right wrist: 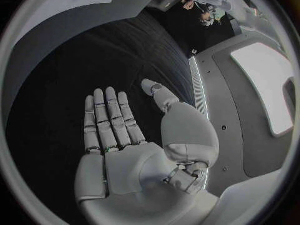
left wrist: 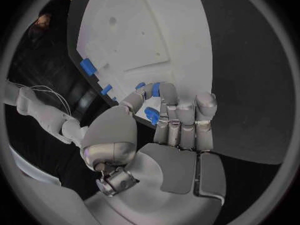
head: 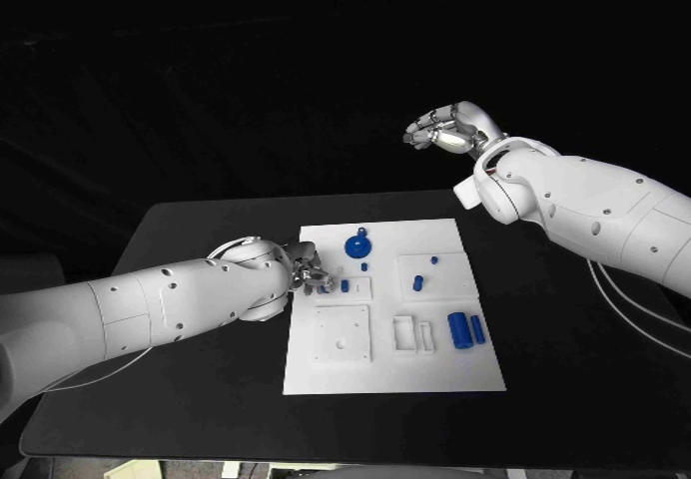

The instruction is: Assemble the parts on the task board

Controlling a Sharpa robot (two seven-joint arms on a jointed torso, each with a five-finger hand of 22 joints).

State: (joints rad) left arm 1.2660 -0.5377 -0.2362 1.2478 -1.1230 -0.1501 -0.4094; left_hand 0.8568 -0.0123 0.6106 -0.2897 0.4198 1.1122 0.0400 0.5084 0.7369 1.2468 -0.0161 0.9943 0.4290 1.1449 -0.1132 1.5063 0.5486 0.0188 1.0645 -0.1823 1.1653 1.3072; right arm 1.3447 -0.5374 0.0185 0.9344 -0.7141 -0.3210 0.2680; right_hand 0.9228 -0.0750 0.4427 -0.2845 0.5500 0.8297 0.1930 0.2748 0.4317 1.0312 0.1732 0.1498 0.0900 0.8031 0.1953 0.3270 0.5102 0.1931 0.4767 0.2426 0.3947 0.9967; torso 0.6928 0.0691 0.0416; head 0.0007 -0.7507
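The left hand (head: 307,271) is down at the left edge of the white task board (head: 432,374), fingers curled around the small blue parts (head: 335,286) near the board's middle-left. In the left wrist view one blue piece (left wrist: 152,116) sits between thumb and fingers, looks pinched, though contact is hard to confirm from this angle. The right hand (head: 449,128) is raised well off the table behind the board, holding nothing, its fingers straight and side by side with the thumb apart. Other parts on the board: a round blue knob piece (head: 357,243) near the far edge, a blue cylinder (head: 461,329) toward the near right. Judging by looks the parts are light, rigid, smooth plastic, likely slippery and easy to flick away; best taken by a fingertip pinch across the sides, lifted straight up. The board is flat and stiff and may slide if pushed sideways.
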